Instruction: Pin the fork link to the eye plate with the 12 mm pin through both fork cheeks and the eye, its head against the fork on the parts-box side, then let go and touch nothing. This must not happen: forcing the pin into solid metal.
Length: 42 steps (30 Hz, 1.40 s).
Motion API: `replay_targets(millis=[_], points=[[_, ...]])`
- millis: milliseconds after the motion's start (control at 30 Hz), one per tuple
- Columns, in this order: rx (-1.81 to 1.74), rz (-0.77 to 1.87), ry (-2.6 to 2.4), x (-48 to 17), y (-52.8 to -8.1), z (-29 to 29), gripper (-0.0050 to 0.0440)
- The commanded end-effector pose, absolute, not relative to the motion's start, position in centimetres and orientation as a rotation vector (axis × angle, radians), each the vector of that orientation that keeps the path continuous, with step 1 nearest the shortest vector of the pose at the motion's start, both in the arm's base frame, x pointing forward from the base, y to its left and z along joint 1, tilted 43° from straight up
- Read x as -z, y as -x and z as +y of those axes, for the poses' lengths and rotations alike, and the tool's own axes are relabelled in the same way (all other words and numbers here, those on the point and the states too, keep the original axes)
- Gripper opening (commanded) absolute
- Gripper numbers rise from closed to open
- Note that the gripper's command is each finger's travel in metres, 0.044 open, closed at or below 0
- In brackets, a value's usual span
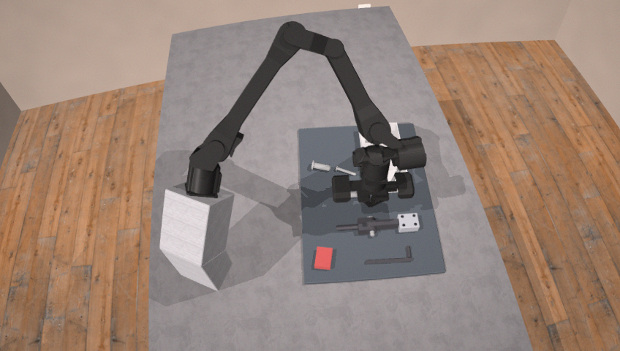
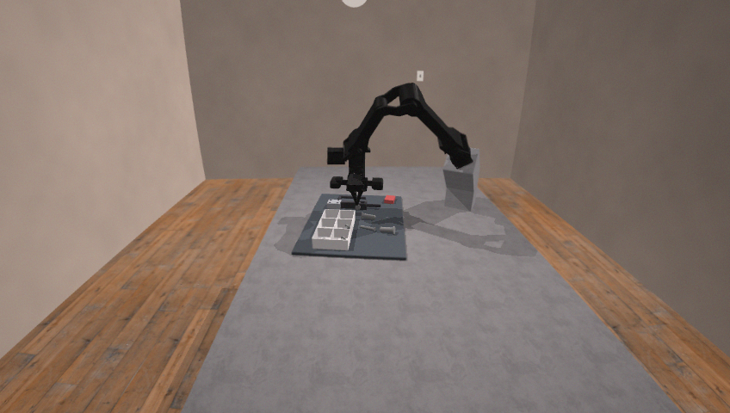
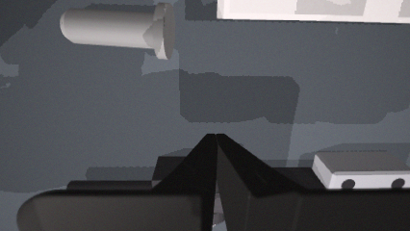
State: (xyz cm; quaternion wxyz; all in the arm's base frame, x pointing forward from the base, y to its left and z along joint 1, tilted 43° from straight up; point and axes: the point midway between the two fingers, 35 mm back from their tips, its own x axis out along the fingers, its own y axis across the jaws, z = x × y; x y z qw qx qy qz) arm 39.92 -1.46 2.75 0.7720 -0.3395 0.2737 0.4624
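Observation:
The fork link (image 1: pixel 362 226) (image 3: pixel 168 166) lies on the mat with the dark eye plate (image 1: pixel 388 224) between its cheeks; the plate's white block (image 1: pixel 408 221) (image 2: pixel 333 202) (image 3: pixel 361 166) is at its other end. A light pin (image 1: pixel 372 233) crosses the fork. One end shows on the parts-box side, the other sticks out on the far side; how snugly its head sits is too small to tell. My gripper (image 2: pixel 356 204) (image 3: pixel 215 142) is shut and empty, pointing down at the fork's parts-box side. Whether the fingertips touch the pin is hidden.
The white parts box (image 2: pixel 330 244) stands on the mat (image 1: pixel 315 145). Near it lie a thick headed pin (image 1: pixel 322 166) (image 2: pixel 387 230), a thin pin (image 1: pixel 346 170) (image 2: pixel 368 227) and another headed pin (image 2: pixel 368 216) (image 3: pixel 113 30). A red block (image 1: pixel 323 258) (image 2: pixel 389 199) and a hex key (image 1: pixel 389 260) lie beyond the fork.

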Motion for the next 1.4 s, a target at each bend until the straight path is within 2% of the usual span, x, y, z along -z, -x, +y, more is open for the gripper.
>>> replay_targets(millis=[0, 33, 200, 500, 567, 700, 1367], points=[[-1.004, 0.589, 0.741, -3.1, -39.8, -1.4, 0.0], [-1.004, 0.589, 0.741, -3.1, -39.8, -1.4, 0.0], [-1.002, 0.592, 0.733, -6.3, -37.6, -3.7, 0.012], [-1.002, 0.592, 0.733, -6.5, -37.4, -3.8, 0.0336], [-1.002, 0.592, 0.733, -6.5, -37.4, -3.8, 0.0336], [-1.002, 0.592, 0.733, -6.5, -37.4, -3.8, 0.0432], [-1.002, 0.592, 0.733, -6.5, -37.4, -3.8, 0.044]])
